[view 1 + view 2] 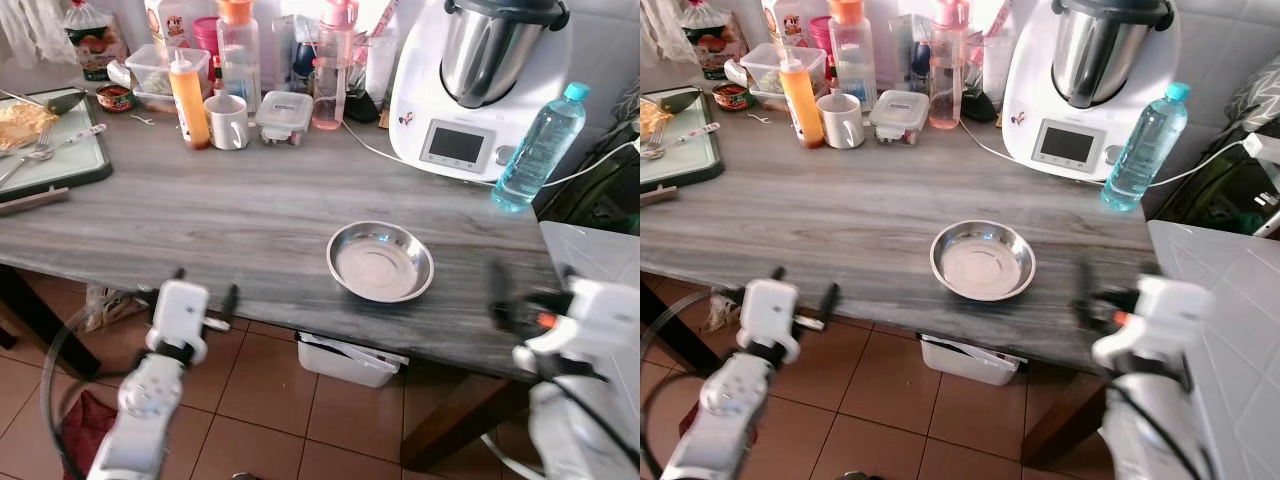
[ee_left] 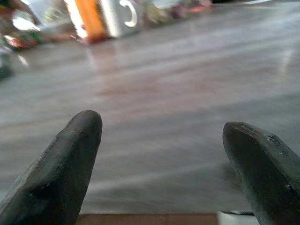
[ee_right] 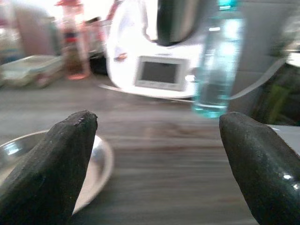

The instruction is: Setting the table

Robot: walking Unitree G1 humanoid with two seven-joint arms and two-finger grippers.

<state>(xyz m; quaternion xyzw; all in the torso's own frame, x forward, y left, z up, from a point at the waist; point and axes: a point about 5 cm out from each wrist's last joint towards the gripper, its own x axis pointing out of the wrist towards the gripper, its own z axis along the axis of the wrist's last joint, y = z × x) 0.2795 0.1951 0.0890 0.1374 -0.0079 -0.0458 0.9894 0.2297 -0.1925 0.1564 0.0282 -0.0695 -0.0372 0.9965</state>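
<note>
One steel bowl (image 1: 380, 262) sits on the table (image 1: 230, 215) — probably light, stiff and slippery, best pinched at its rim — while the left gripper (image 1: 205, 300) and right gripper (image 3: 154, 154) hover spread wide, holding nothing.

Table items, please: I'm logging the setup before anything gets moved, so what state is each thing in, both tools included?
Steel bowl: upright, empty, near the table's front edge.
Water bottle: upright, capped.
White mug: upright.
Orange sauce bottle: upright, capped.
Lidded container: closed.
Left tool: open, at the table edge, holding nothing.
Right tool: open, holding nothing.
</note>
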